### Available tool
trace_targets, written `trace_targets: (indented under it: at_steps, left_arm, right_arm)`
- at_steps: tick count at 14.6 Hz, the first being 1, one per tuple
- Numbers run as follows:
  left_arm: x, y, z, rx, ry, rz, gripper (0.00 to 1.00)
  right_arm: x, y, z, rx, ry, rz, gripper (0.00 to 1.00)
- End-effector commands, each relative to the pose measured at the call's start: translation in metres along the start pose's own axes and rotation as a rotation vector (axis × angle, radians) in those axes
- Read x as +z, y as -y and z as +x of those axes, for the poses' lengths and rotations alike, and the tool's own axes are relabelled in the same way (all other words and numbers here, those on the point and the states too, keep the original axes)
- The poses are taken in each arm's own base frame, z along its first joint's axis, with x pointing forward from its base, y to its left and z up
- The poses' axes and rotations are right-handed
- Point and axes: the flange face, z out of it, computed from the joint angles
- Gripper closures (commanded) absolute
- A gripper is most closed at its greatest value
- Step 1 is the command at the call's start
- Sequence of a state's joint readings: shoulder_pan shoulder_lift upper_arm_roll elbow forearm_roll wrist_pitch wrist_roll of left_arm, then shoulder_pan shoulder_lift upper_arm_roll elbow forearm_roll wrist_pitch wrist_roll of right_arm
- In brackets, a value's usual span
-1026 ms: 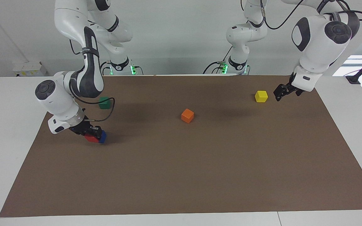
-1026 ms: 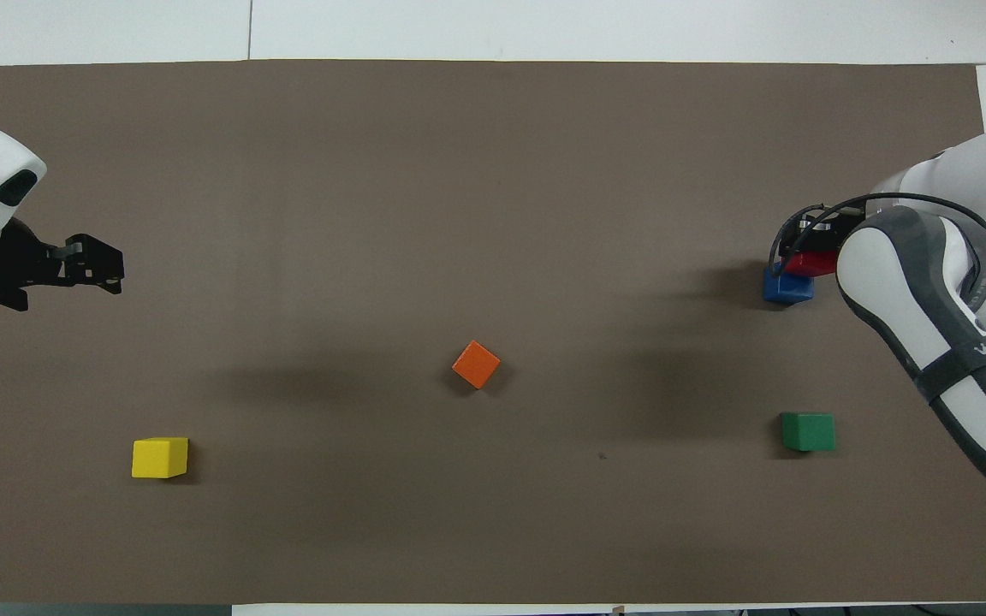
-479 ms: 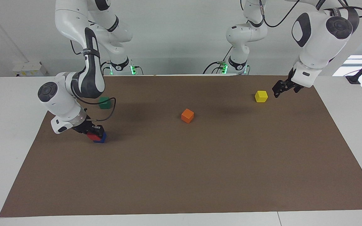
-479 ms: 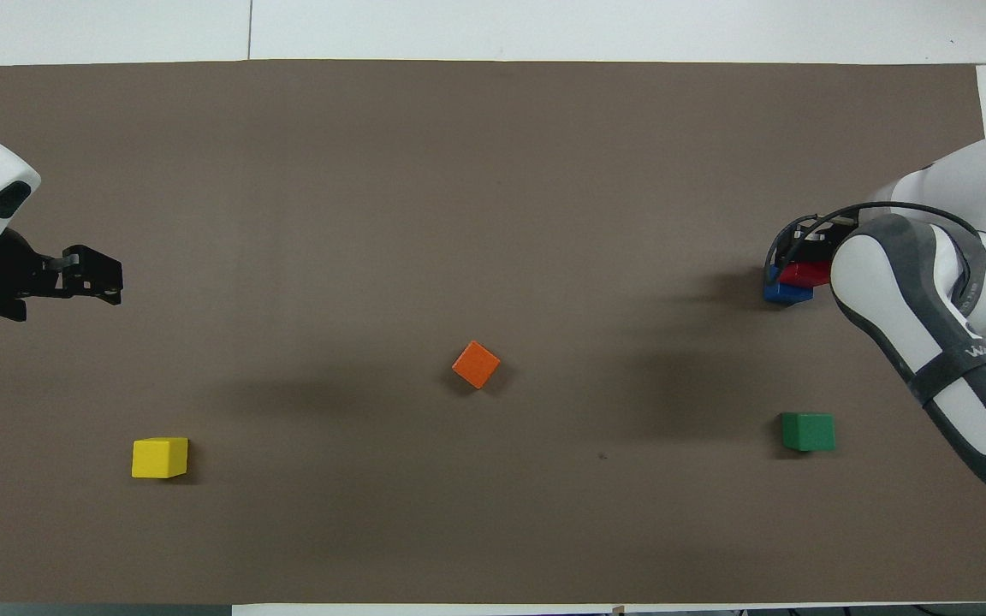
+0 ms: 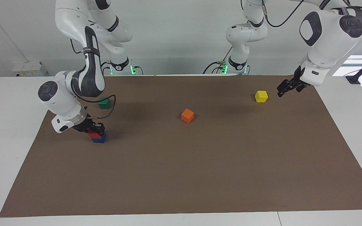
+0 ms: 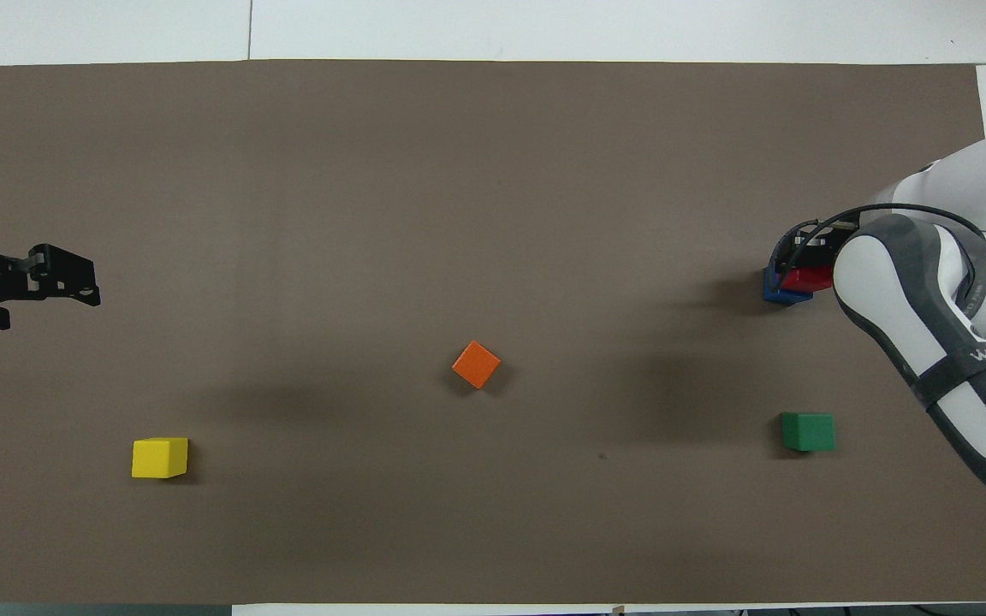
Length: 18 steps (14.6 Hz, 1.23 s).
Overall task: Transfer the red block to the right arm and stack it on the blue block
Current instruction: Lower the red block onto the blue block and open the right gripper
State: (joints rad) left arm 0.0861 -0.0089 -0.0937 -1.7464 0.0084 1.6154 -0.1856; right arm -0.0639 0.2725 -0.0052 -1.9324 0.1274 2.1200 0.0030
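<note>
**Red block on the blue block, right gripper still clamped around it**

At the right arm's end of the brown mat (image 5: 181, 175), my right gripper (image 5: 95, 129) is down at the stack, its fingers closed on the red block (image 5: 94, 135). That red block sits on top of the blue block (image 5: 100, 139), which rests on the mat; from overhead only a sliver of blue (image 6: 777, 295) shows under the red (image 6: 806, 277), partly covered by my wrist. A green block (image 5: 104, 102) lies nearer to my bases than the stack. An orange block (image 5: 187, 115) sits about mid-mat. Toward the left arm's end, my left gripper (image 5: 285, 88) hangs in the air over the mat's edge, well above the height of the yellow block (image 5: 261, 96) and not touching it. It carries nothing; its fingers stand wide open.
</note>
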Motion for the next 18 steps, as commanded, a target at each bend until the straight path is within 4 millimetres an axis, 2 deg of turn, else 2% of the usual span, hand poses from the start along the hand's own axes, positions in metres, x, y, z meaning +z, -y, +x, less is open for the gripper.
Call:
trace_targets:
  at_steps: [1, 2, 6, 16, 17, 18]
  left_arm:
    - [-0.013, 0.001, -0.001, 0.018, -0.015, -0.007, 0.0]
    - [-0.012, -0.001, 0.004, 0.029, -0.009, -0.007, 0.0]
    - [-0.017, -0.013, 0.001, 0.062, -0.015, -0.002, 0.0]
    - [-0.019, -0.008, 0.0, 0.044, -0.029, -0.008, 0.0]
    - [-0.019, -0.007, 0.0, 0.041, -0.029, -0.01, 0.0]
    - [-0.019, -0.007, 0.001, 0.04, -0.029, -0.01, 0.0]
  right_arm:
    - [0.0, -0.005, -0.01, -0.028, -0.007, -0.017, 1.0]
    - [0.0, -0.005, -0.009, -0.026, -0.016, -0.017, 1.0]
    - [0.0, -0.014, -0.008, -0.024, -0.02, -0.018, 1.0]
    - [0.001, -0.014, -0.008, -0.024, -0.019, -0.018, 1.0]
    - [0.001, -0.013, -0.008, -0.023, -0.019, -0.018, 0.88]
    - [0.001, -0.012, -0.008, -0.023, -0.019, -0.017, 0.67]
